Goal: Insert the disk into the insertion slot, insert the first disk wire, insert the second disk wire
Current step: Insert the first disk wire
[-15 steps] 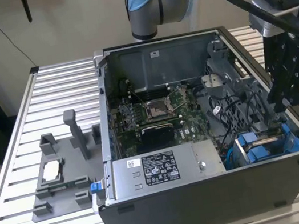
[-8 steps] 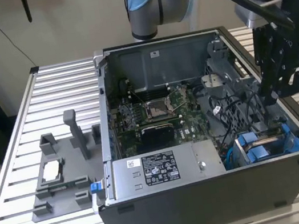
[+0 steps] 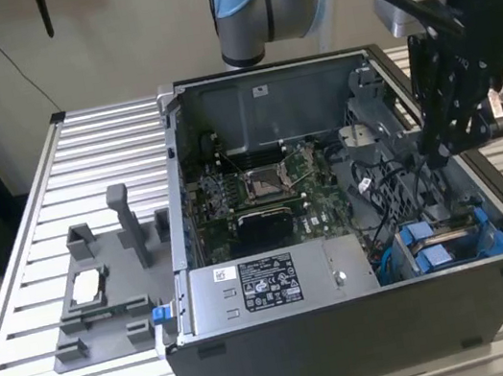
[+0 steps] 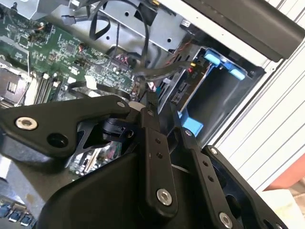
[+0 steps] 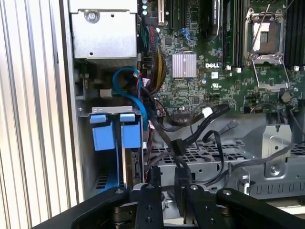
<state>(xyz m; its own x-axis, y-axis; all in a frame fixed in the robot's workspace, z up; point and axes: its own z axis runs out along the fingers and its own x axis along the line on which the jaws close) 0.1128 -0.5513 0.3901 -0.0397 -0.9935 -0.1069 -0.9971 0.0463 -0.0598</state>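
My gripper (image 3: 436,155) reaches down into the open computer case at the exterior view's right, above the drive cage. In the first wrist view its fingers (image 5: 155,188) stand close together, and the black cables lie beyond them. The gripper (image 5: 169,179) looks empty. The disk sits in the insertion slot (image 3: 442,247), and its blue carrier tabs (image 5: 116,136) show at the cage's mouth. In the second wrist view the gripper (image 4: 164,112) hangs near the disk's rear connector edge (image 4: 182,93), beside the blue trim (image 4: 220,62).
The green motherboard (image 3: 260,182) with its square socket fills the case's middle. A grey labelled power-supply box (image 3: 268,282) lies along the near side. Loose black and blue cables (image 5: 126,81) crowd the space by the cage. A grey fixture (image 3: 104,292) stands on the slatted table (image 3: 37,187).
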